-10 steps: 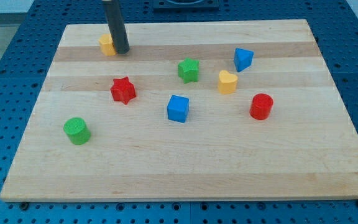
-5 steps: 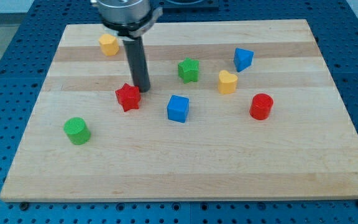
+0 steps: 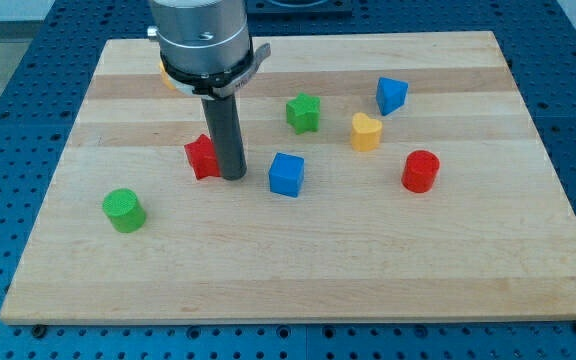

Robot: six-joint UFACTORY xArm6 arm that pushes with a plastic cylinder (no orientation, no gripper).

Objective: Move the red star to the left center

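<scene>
The red star (image 3: 200,157) lies left of the board's middle, partly hidden behind my rod. My tip (image 3: 233,176) rests on the board against the star's right side, between it and the blue cube (image 3: 286,174). The star sits above and to the right of the green cylinder (image 3: 124,210).
A green star (image 3: 304,112), a yellow heart (image 3: 366,131), a blue triangular block (image 3: 391,95) and a red cylinder (image 3: 420,171) lie on the right half. A yellow block (image 3: 166,73) at the top left is mostly hidden behind the arm. The wooden board (image 3: 298,270) ends near the view's bottom.
My tip has travelled from the yellow block at the top left down to the red star's right side. The star shifted slightly downward and right.
</scene>
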